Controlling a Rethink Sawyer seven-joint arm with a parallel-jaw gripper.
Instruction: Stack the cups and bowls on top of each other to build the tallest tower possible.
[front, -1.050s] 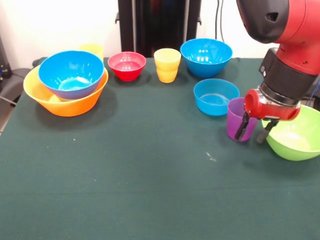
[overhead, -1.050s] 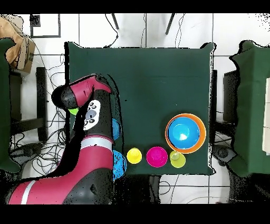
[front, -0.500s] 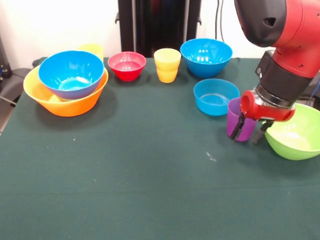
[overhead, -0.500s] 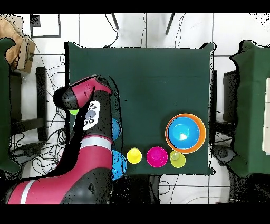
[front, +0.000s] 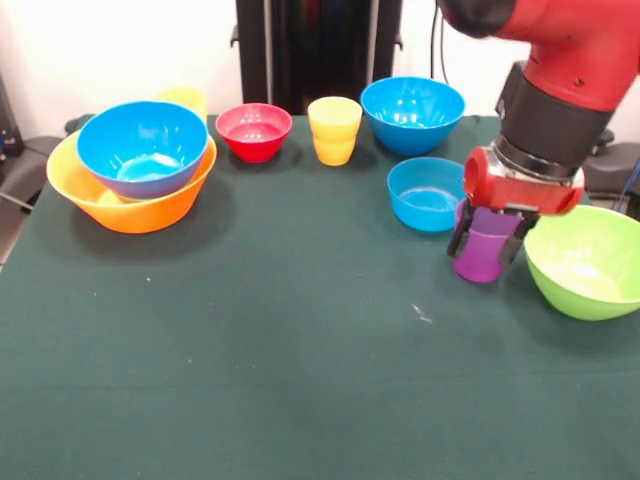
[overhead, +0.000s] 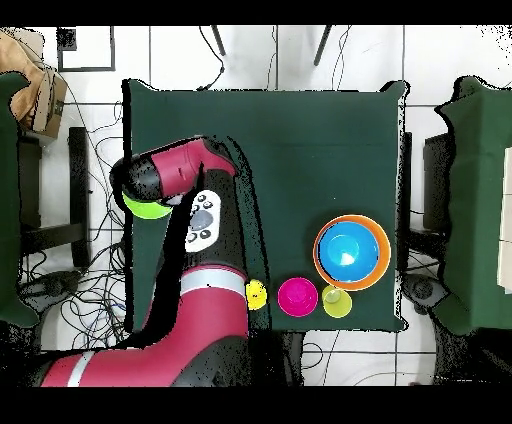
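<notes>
The translucent purple cup stands on the table between a shallow blue bowl and a lime green bowl. My gripper is open and rises over the purple cup, one finger on each side of it. At the left, a large blue bowl sits nested in the big orange-yellow bowl, with a yellow cup behind them. A small red bowl, another yellow cup and a second large blue bowl line the far edge. In the overhead view the arm hides the gripper and the purple cup.
The overhead view shows the green bowl peeking out beside the arm, the nested blue bowl, the red bowl and a yellow cup. The dark green tabletop stretches toward the near edge.
My gripper has moved from the gap between the purple cup and the green bowl to directly over the cup, its fingers now straddling it. The cups and bowls have stayed put.
</notes>
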